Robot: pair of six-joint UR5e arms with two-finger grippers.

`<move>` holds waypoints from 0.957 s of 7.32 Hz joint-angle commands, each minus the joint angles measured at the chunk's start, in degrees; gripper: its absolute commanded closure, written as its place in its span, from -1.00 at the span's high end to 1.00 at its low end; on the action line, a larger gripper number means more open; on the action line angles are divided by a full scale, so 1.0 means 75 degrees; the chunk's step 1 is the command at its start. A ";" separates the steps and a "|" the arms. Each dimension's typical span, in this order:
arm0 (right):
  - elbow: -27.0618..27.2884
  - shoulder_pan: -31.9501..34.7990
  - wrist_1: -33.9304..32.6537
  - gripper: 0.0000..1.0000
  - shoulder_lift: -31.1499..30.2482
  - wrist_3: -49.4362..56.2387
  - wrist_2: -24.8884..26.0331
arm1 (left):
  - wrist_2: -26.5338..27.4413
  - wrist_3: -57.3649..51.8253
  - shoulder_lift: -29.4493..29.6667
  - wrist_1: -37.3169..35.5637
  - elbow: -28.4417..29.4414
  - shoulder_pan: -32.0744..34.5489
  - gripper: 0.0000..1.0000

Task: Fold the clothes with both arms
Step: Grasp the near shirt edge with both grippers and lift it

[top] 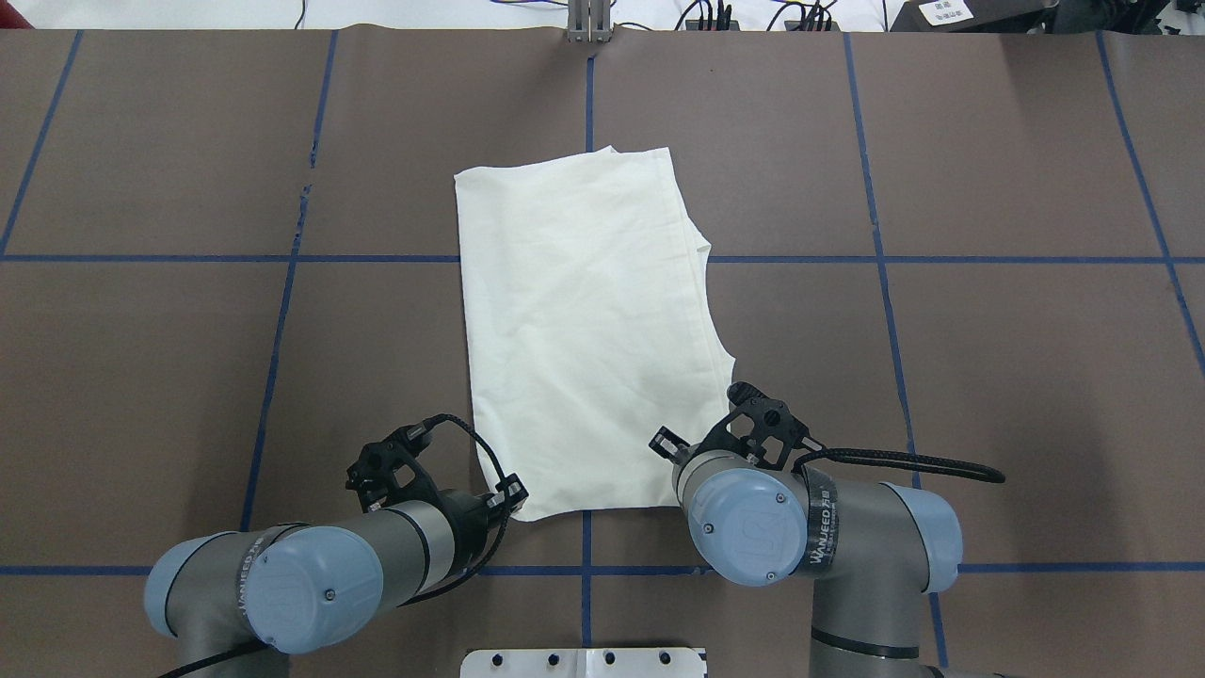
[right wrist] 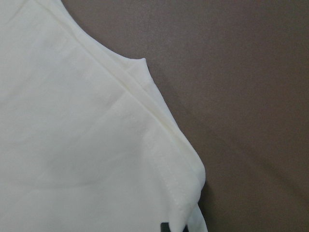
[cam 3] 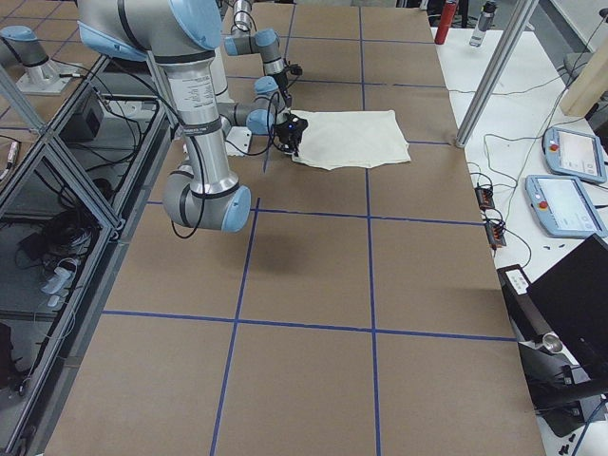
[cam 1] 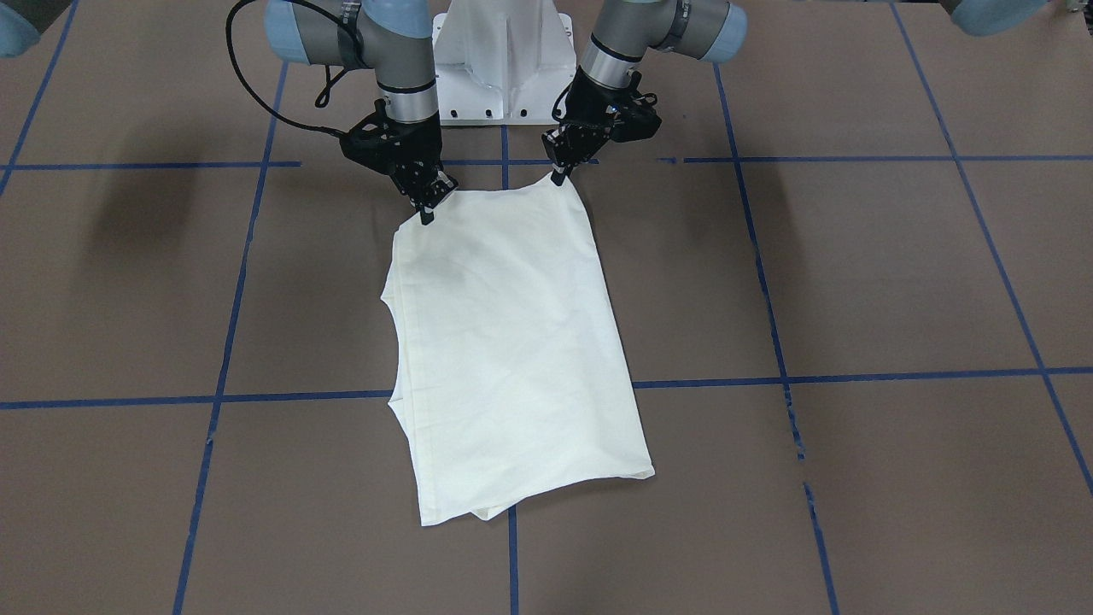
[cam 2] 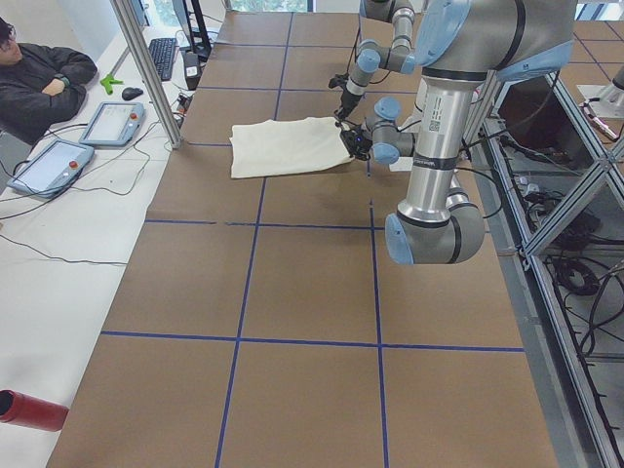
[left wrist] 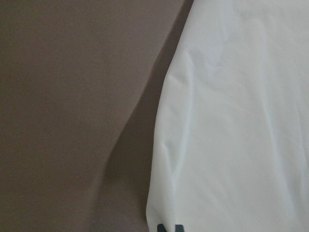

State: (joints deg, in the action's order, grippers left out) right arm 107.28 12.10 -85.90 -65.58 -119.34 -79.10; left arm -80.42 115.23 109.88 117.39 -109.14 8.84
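T-shirt (cam 1: 512, 342) lies plain-side up on the desk (cam 1: 854, 282). From the front you see both arms (cam 1: 406, 85) angled down, left fingers (cam 1: 559, 177) and right fingers (cam 1: 425, 215) pinched shut on its far corners. Overhead, those corners lie nearest the arms.

T-shirt (cam 1: 512, 342) on table (cam 1: 854, 282), L gripper (cam 1: 559, 178) & R gripper (cam 1: 425, 213) at robot-side corners.

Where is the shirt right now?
In the overhead view the shirt lies mid-table, plain side up, its robot-side corners pinched by the left gripper and right gripper.
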 commanded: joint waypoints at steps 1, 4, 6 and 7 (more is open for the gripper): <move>0.0830 0.0050 -0.0031 -1.00 -0.0103 0.0021 -0.0012 | -0.0163 -0.1037 -0.0118 -0.0878 -0.1340 0.0121 -1.00; 0.3909 -0.0532 -0.2813 -1.00 -0.0010 -0.0281 -0.0059 | -0.0785 -0.1021 -0.0026 -0.3725 -0.3978 0.0122 -1.00; 0.3850 -0.0664 -0.3078 -1.00 0.0013 -0.0319 -0.0047 | -0.0832 -0.1113 0.0009 -0.3968 -0.3953 0.0041 -1.00; 0.3326 -0.0583 -0.3020 -1.00 0.0060 -0.0226 0.0000 | -0.0832 -0.1242 0.0056 -0.3956 -0.3685 0.0121 -1.00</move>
State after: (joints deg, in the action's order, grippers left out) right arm 135.11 7.53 -108.28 -65.43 -121.48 -79.38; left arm -86.52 106.86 109.96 88.22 -138.24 9.47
